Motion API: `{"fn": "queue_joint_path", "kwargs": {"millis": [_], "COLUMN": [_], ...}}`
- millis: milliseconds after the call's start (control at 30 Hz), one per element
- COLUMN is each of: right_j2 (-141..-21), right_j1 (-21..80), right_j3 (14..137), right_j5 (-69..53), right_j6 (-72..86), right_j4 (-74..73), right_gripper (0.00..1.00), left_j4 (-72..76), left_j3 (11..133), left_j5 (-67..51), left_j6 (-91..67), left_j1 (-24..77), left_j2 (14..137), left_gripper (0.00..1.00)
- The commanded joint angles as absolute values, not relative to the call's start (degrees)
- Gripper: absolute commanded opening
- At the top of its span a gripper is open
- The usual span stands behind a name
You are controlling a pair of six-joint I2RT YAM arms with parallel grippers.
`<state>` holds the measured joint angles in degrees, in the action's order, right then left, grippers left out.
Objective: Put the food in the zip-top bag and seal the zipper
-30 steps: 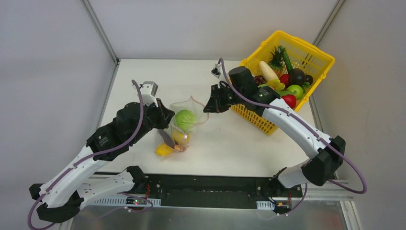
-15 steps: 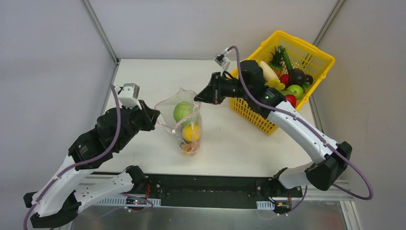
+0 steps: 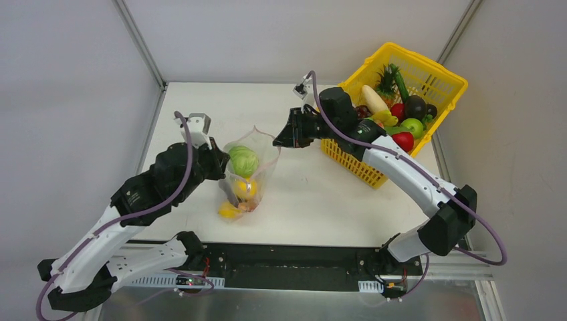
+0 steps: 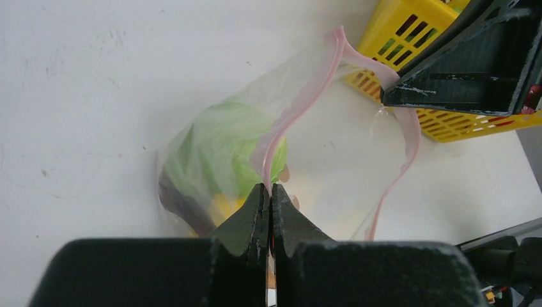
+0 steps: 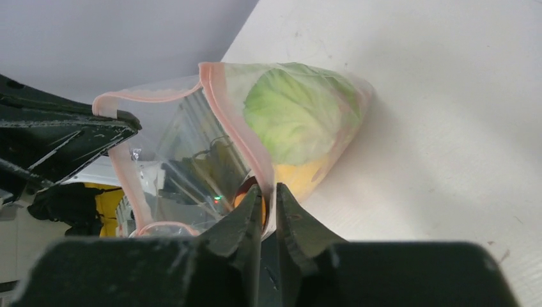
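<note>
The left claw [image 3: 222,158] sits left of centre in the overhead view, at the left side of the bag's mouth. Its own camera shows the 2 fingertips pressed tight together on the pink zipper strip [image 4: 299,105], with no gap between them.

The clear bag [image 3: 259,175] is in the middle of the frame over the white table [image 3: 321,200]. Its mouth is up and pulled wide between the 2 claws, and its lower end is down at the table surface. The zipper is unsealed, and its 2 sides bow well apart.

Food shows through the plastic. A green cabbage [image 3: 243,160] lies near the top, with a yellow fruit [image 3: 245,188] below it and a dark purple piece [image 4: 185,214] beside them. A second yellow fruit [image 3: 227,211] lies at the bag's lower left corner. I cannot tell whether it is inside the bag or just beside it.

The right claw [image 3: 277,141] is right of the bag, at the right side of the mouth. In its own camera the fingertips are slightly apart, with the pink strip loose between them.

A yellow basket [image 3: 361,167] stands in the upper right, apart from the bag. It is filled with more toy fruit and vegetables.
</note>
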<state>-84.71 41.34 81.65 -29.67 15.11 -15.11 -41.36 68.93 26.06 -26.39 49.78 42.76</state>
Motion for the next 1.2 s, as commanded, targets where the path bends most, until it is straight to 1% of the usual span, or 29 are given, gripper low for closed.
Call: {"fn": "queue_joint_path", "kwargs": {"millis": [0, 100, 133, 167, 200, 267, 367, 467, 600, 667, 733, 900, 1067, 1167], "right_j2": [-84.8, -83.3, -82.5, -81.6, -80.7, -78.9, -76.6, -76.0, -76.8, -78.4, -80.1, -83.7, -86.9, -89.3], "right_j1": [39.9, 37.8, 36.9, 36.0, 34.8, 33.4, 30.5, 25.4, 15.6, 11.3, 8.4, 4.7, 3.3, 3.0], "right_j3": [84.1, 85.7, 86.1, 86.6, 86.9, 87.4, 87.5, 87.6, 87.3, 88.4, 89.4, 89.7, 90.5, 91.3], "right_j5": [-25.9, -24.9, -24.6, -24.0, -23.0, -20.5, -12.3, -3.8, 1.1, 0.5, -2.5, -4.2, -2.2, -0.5], "right_j6": [11.8, 10.5, 10.0, 9.5, 8.8, 7.4, 5.5, 4.4, 4.1, 4.4, 5.4, 7.0, 6.3, 6.4], "right_j4": [-19.3, -21.0, -21.2, -21.3, -21.3, -21.1, -21.5, -23.5, -26.9, -30.6, -33.3, -37.6, -41.9, -43.0], "right_gripper": [0.24, 0.3, 0.34, 0.44, 0.57, 0.66, 0.73, 0.75, 0.77, 0.78, 0.78, 0.79, 0.83, 0.84], "left_j4": [-36.4, -34.8, -34.6, -34.6, -34.7, -35.0, -34.5, -33.3, -32.8, -32.7, -32.5, -32.4, -32.3, -32.1], "left_j3": [67.5, 66.5, 66.6, 66.8, 67.2, 67.8, 67.4, 66.2, 66.0, 66.2, 66.3, 66.3, 65.7, 65.8], "left_j5": [26.2, 25.5, 25.2, 24.9, 24.5, 24.1, 23.5, 23.2, 23.1, 22.9, 22.8, 22.1, 22.5, 22.5], "left_j6": [-26.9, -27.2, -27.1, -27.0, -26.8, -26.8, -27.3, -28.0, -28.1, -27.8, -27.6, -27.4, -27.4, -27.3], "left_j1": [49.3, 49.3, 49.3, 49.3, 49.2, 49.3, 49.3, 49.3, 49.3, 49.3, 49.3, 49.2, 49.3, 49.3], "left_j2": [43.6, 44.0, 44.1, 44.4, 44.6, 45.1, 45.0, 44.5, 44.8, 45.1, 45.5, 45.8, 45.4, 45.5], "left_gripper": [0.0, 0.0, 0.0, 0.0, 0.0, 0.0, 0.0, 0.0, 0.0, 0.0, 0.0, 0.0, 0.0, 0.0]}}
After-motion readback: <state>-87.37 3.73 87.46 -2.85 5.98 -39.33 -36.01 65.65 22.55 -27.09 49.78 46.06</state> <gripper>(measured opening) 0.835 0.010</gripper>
